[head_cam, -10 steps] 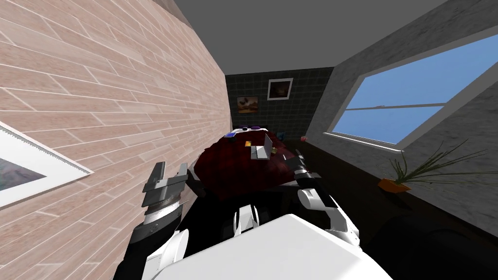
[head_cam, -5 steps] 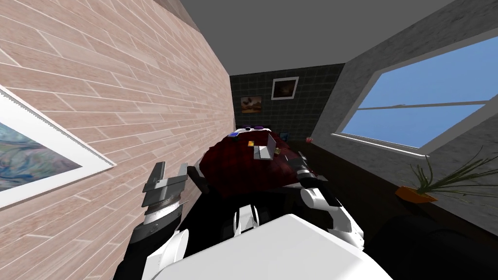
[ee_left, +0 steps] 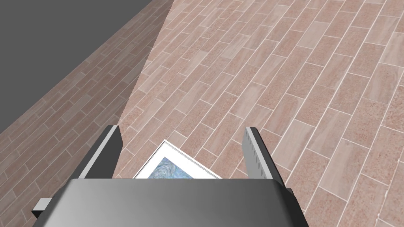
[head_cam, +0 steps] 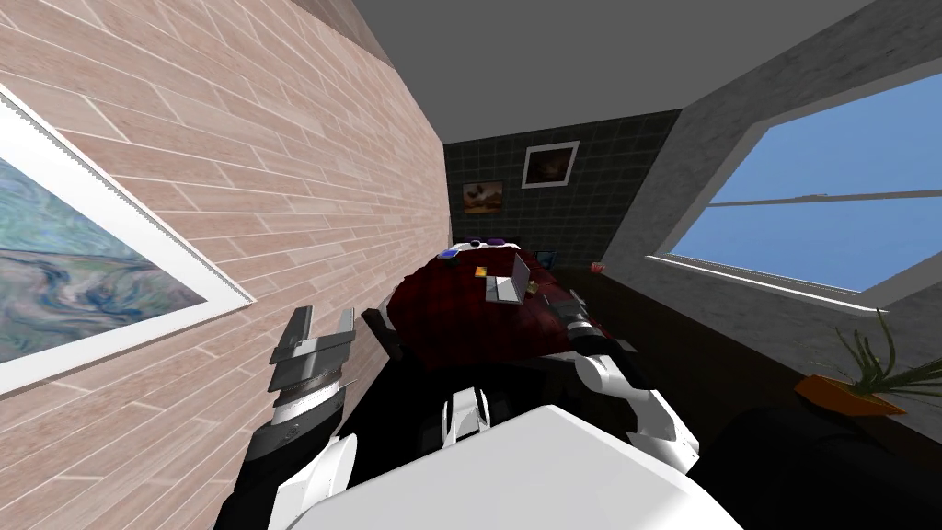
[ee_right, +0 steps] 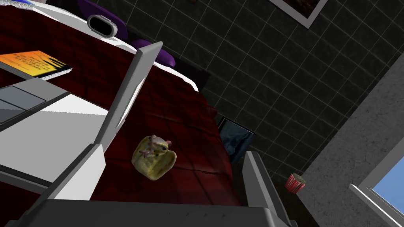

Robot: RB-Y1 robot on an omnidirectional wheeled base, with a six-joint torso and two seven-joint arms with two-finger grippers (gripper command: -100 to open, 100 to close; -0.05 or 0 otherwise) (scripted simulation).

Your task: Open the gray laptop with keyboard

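Laptop [head_cam: 508,283] lies on the red bed [head_cam: 432,317], lid raised; right fingers [ee_right: 81,173], spread and empty, are still well short of the lid. Left fingers [ee_left: 260,157], spread too, hang near the brick wall [head_cam: 276,138].

Laptop [ee_right: 59,118] is plain light grey, bedspread [ee_right: 181,118] dark red with a faint check. Book [ee_right: 35,63] is orange, frog toy [ee_right: 154,159] yellowish-green. Back wall [ee_right: 256,71] is dark green tiles, side wall [ee_left: 276,79] pinkish planks.
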